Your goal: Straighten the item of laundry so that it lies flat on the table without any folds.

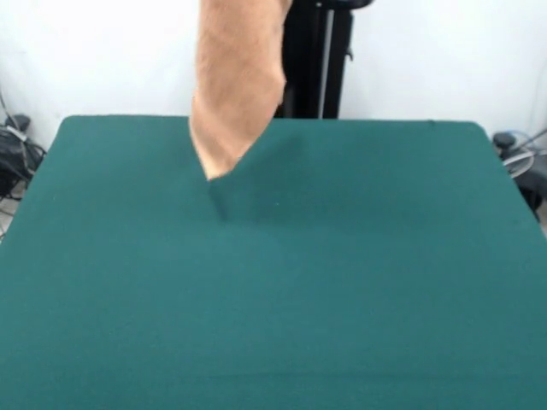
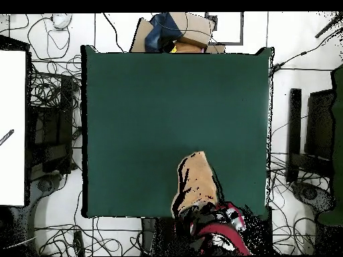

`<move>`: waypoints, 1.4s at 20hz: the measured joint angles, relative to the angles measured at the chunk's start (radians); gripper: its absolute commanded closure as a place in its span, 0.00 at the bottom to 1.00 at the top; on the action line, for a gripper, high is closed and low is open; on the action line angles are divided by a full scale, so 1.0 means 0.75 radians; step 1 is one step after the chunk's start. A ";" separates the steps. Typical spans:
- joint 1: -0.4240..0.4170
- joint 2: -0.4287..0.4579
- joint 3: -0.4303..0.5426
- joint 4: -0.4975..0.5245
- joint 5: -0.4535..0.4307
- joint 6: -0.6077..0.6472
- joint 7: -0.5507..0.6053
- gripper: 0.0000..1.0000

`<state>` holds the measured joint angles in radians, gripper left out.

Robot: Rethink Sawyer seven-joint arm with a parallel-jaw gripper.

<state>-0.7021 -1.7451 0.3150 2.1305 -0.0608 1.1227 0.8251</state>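
Front view shows us the towel [image 1: 238,85] hanging in the air, long and folded, its lowest corner just above the table [image 1: 273,325] near the far edge. We cannot see the gripper there. From overhead we see the arm [image 2: 221,231] over the towel, but whether the gripper grasps it we cannot tell.

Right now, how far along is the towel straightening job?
Done so far: the towel has been picked up and hangs bunched in a long drape above the table, its lowest corner just over the green top. In hand: the arm carries it near the robot's side of the table; the jaws themselves are not visible. Left: everything that matters, laying it down and spreading it flat with no folds.
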 measured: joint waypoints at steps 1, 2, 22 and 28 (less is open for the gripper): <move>0.013 -0.018 -0.013 0.000 0.004 0.043 -0.002 1.00; 0.024 -0.028 -0.023 0.000 0.005 0.073 -0.004 1.00; -0.051 0.620 0.050 0.018 -0.045 0.484 -0.494 1.00; -0.051 0.752 0.072 0.018 -0.062 0.586 -0.494 1.00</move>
<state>-0.7403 -1.1810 0.3694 2.1438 -0.1072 1.5619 0.4545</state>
